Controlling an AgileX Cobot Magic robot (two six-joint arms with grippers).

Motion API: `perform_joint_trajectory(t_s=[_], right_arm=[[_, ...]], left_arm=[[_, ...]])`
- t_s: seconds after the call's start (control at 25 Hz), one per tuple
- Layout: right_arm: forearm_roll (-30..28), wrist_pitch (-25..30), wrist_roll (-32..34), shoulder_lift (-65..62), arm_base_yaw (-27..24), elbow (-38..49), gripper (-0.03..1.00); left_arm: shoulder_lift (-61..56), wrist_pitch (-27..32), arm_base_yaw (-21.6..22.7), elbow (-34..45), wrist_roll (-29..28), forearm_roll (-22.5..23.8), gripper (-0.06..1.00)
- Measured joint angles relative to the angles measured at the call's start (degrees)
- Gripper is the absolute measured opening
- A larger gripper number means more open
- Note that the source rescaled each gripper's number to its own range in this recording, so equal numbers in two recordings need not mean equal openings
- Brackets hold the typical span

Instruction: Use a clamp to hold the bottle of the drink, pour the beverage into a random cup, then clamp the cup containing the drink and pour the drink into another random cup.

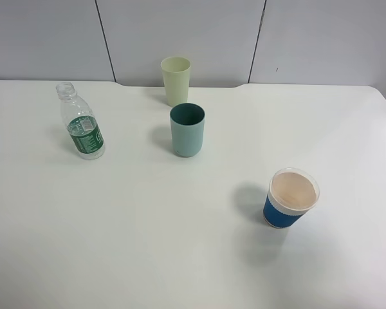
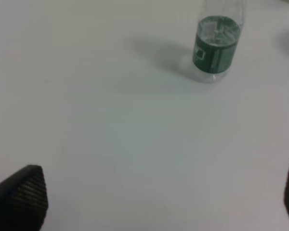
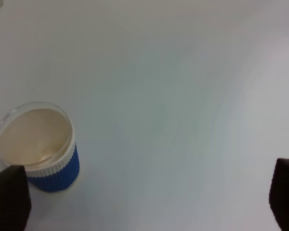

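A clear uncapped bottle (image 1: 81, 125) with a green label stands upright at the table's left. It also shows in the left wrist view (image 2: 216, 45). A teal cup (image 1: 187, 129) stands mid-table, with a pale yellow-green cup (image 1: 175, 80) behind it. A blue cup with a white rim (image 1: 291, 197) stands at the right; it also shows in the right wrist view (image 3: 38, 144). My left gripper (image 2: 164, 202) is open and empty, well short of the bottle. My right gripper (image 3: 149, 199) is open and empty, short of the blue cup and well above the table. Neither gripper shows in the exterior high view.
The white table (image 1: 148, 232) ends at a grey panelled wall (image 1: 180, 32) at the back. A notch cuts into the table's back edge behind the pale cup.
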Motion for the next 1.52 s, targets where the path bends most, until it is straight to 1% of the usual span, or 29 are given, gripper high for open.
perform_joint_trajectory(t_s=[0.72,0.92,1.52], right_arm=[[-0.05,0.0,0.06,0.0,0.0,0.0,1.0],[1.52,-0.06,0.06,0.0,0.0,0.0,1.0],[1.33,-0.06,0.06,0.0,0.0,0.0,1.0]], left_arm=[[0.0,0.0,0.0,0.0,0.0,0.0,1.0],[0.0,0.0,0.0,0.0,0.0,0.0,1.0],[0.0,0.0,0.0,0.0,0.0,0.0,1.0]])
